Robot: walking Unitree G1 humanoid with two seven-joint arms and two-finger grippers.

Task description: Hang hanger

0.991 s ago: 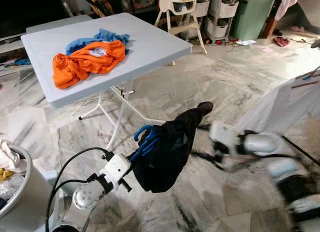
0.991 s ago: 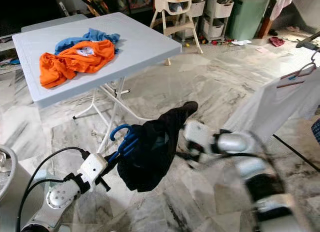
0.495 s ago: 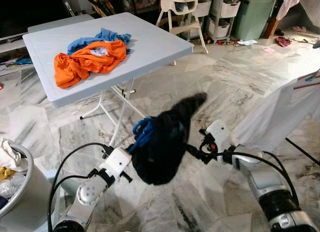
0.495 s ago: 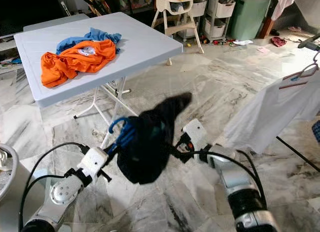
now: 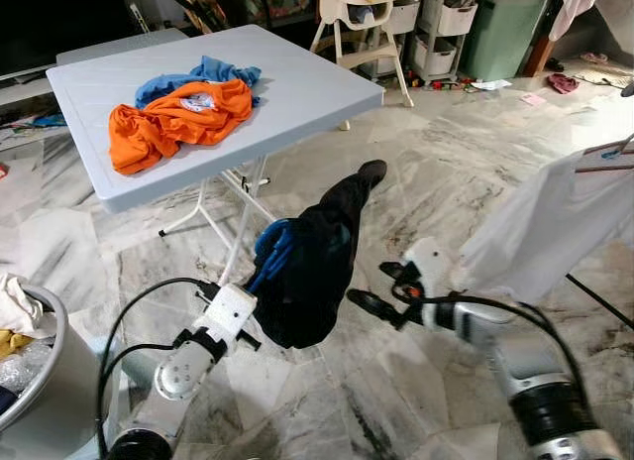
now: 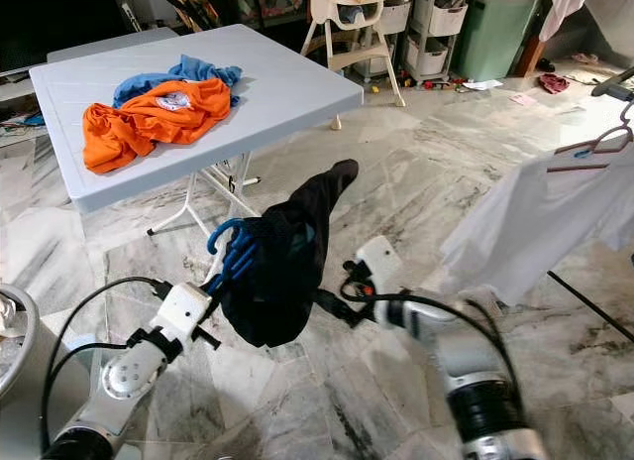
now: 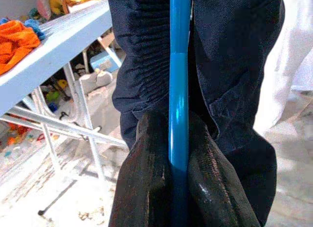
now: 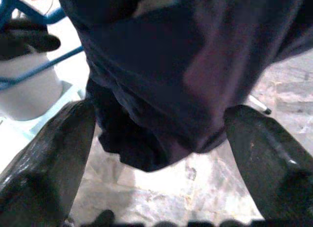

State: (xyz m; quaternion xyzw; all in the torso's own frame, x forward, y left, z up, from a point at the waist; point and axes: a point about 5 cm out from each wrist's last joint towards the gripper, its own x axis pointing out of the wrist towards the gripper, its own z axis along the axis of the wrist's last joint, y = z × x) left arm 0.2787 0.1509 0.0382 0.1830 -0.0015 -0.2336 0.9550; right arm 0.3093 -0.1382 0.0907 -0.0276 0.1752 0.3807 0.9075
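A blue plastic hanger (image 5: 271, 258) carries a dark navy garment (image 5: 315, 267) that hangs in a bundle, one end sticking up toward the table. My left gripper (image 7: 178, 188) is shut on the hanger's blue bar (image 7: 179, 90), holding it above the marble floor. To the right of the bundle, my right gripper (image 5: 374, 287) is open and close against the garment's lower edge. In the right wrist view the dark cloth (image 8: 161, 65) hangs between the two spread fingers (image 8: 44, 158).
A light grey folding table (image 5: 297, 83) stands behind, with an orange shirt (image 5: 173, 118) and a blue one (image 5: 198, 75) on it. A white garment (image 5: 555, 222) hangs on a rack at the right. A basin (image 5: 45, 371) sits at the near left.
My right gripper has come in leftward to the garment's lower edge. The left arm has lifted the hanger a little, and the garment's upper end now points higher.
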